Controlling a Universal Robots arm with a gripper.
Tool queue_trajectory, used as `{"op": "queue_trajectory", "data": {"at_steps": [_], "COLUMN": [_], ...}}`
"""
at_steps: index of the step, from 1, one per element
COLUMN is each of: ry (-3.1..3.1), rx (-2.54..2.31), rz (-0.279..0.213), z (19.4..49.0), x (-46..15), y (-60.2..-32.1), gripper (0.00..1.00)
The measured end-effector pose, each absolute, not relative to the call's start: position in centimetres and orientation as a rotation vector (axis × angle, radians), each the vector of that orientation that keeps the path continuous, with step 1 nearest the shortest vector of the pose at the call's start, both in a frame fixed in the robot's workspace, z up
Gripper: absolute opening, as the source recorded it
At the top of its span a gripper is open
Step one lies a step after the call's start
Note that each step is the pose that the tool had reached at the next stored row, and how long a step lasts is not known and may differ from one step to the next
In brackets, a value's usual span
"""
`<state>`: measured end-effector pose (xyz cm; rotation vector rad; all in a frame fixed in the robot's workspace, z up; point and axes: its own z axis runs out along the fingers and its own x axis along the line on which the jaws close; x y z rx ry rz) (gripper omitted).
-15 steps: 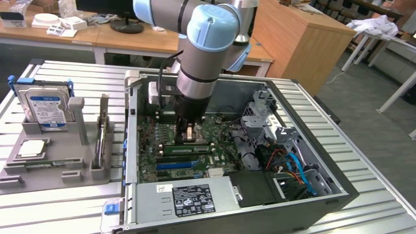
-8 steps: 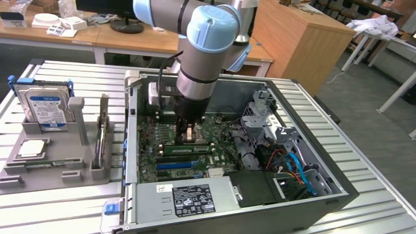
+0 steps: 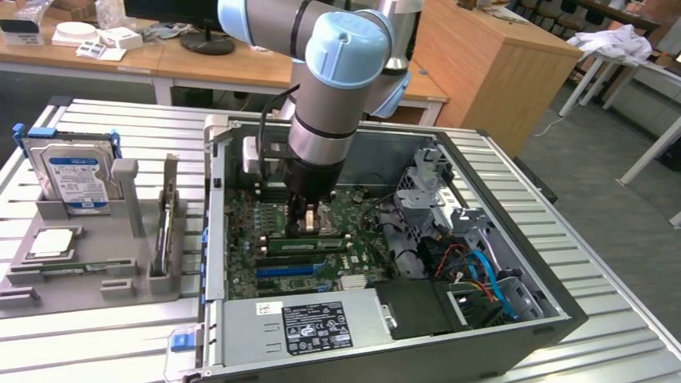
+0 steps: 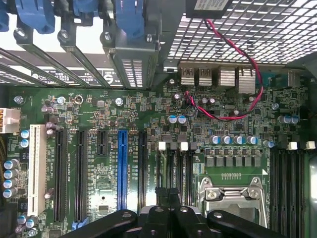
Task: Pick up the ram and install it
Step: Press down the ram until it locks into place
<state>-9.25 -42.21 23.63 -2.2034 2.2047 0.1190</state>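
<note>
Ribbed grey metal counter (image 3: 596, 263) carries an open dark computer case (image 3: 511, 331) with its green motherboard (image 3: 368, 239) exposed, and beside it, on the exterior view's left, a grey moulded parts tray (image 3: 75, 275) holding a silver hard drive with a blue label (image 3: 72, 171).

The arm reaches down into the case. Its black hand (image 3: 309, 211) sits low over the board, just above the memory slots near the silver processor socket (image 4: 233, 196). The long, narrow green ram stick with dark chips (image 3: 306, 242) lies along the slot area directly under the hand. In the wrist view the black fingers (image 4: 163, 223) appear closed together over the slots, but whether they clamp the ram or have let it go I cannot tell.

Judgement on risk: if the stick is not square to its slot, downward pressure could tilt it, leave one end unseated, or strain the board. The red wire (image 4: 233, 116) nearby appears clear of the hand.
</note>
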Motion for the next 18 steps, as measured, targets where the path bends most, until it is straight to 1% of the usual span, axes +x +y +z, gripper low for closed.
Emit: {"op": "queue_trajectory", "data": {"at_steps": [18], "ry": [2.204], "rx": [-2.203], "rz": [0.119], "z": [23.23], "x": [-9.25], "y": [-42.20], "gripper": [0.11]}}
